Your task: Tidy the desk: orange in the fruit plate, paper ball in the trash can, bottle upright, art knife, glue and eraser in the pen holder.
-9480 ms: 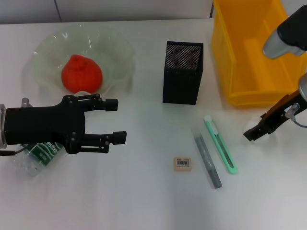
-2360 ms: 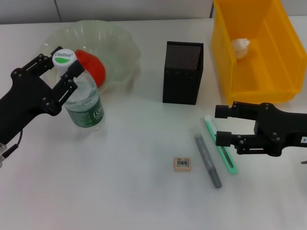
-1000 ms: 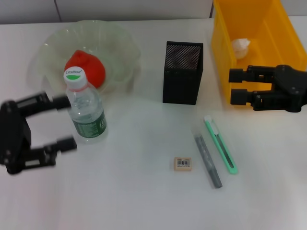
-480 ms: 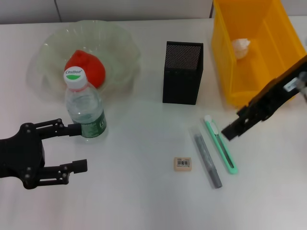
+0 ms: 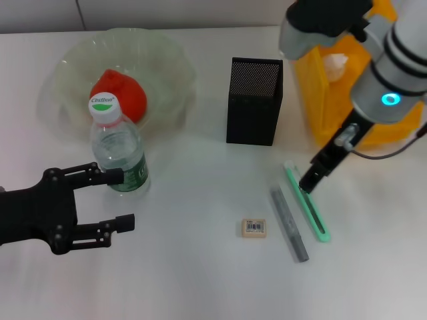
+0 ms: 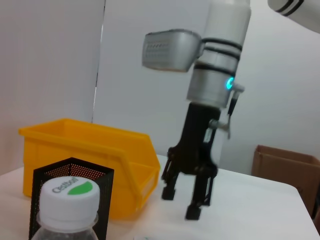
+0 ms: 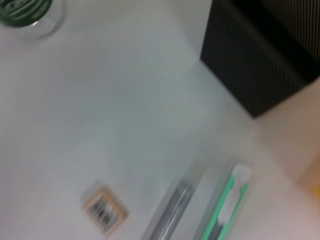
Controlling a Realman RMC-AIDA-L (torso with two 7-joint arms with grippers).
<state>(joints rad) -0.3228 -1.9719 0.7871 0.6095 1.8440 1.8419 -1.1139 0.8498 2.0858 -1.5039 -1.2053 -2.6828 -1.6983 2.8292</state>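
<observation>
In the head view, the right gripper (image 5: 311, 181) has been brought from right of centre to above the upper end of the green art knife (image 5: 307, 202). The left gripper (image 5: 117, 198), at lower left, is spread wide, just clear of the upright bottle (image 5: 118, 153).

In the left wrist view, the right gripper (image 6: 181, 204) is seen parted.

In the right wrist view, the art knife (image 7: 222, 205), what appears to be the glue (image 7: 169, 210) and the eraser (image 7: 104, 212) are shown lying near the pen holder (image 7: 265, 55).

Green art knife (image 5: 307, 203), black mesh pen holder (image 5: 253, 101), yellow trash can (image 5: 347, 100).
</observation>
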